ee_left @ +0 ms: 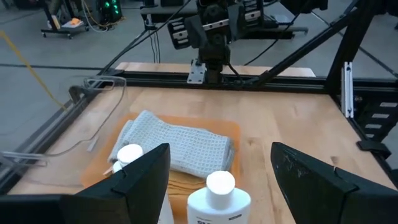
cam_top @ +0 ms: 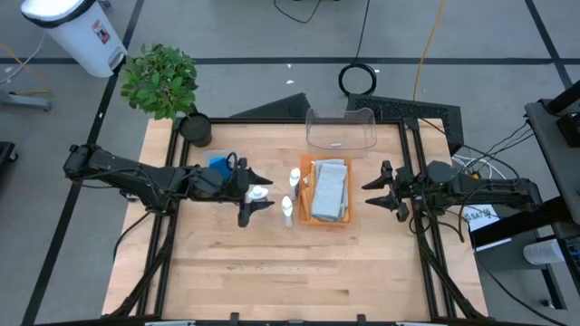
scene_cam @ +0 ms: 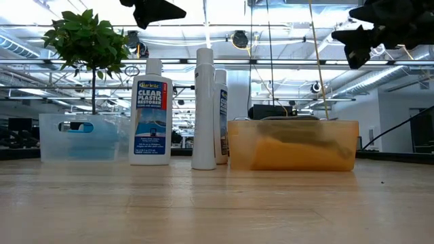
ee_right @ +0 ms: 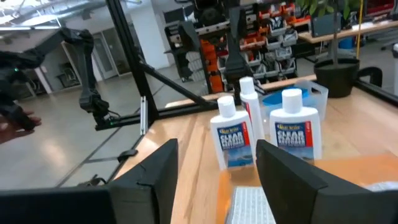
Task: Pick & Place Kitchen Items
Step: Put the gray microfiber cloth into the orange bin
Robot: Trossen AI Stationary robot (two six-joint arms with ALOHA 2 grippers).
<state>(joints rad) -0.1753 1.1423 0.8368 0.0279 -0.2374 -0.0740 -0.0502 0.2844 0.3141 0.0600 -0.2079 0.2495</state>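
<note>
Three white bottles with blue labels stand left of the orange tray [cam_top: 308, 217]: one [cam_top: 259, 193] on the left, one [cam_top: 294, 178] farther back and one [cam_top: 287, 210] nearer. A folded grey cloth [cam_top: 329, 190] lies in the tray. Blue sponges [cam_top: 220, 163] lie in a small clear bin. My left gripper [cam_top: 246, 194] is open above the left bottle [scene_cam: 150, 112]. Its cap [ee_left: 219, 183] shows below and between the fingers, clear of them. My right gripper [cam_top: 385, 188] is open and empty in the air, right of the tray.
A larger clear bin [cam_top: 340, 129] stands at the far edge behind the tray. A potted plant [cam_top: 161, 80] and its dark pot [cam_top: 195, 129] are at the far left corner. The near half of the wooden table [cam_top: 290, 272] is bare.
</note>
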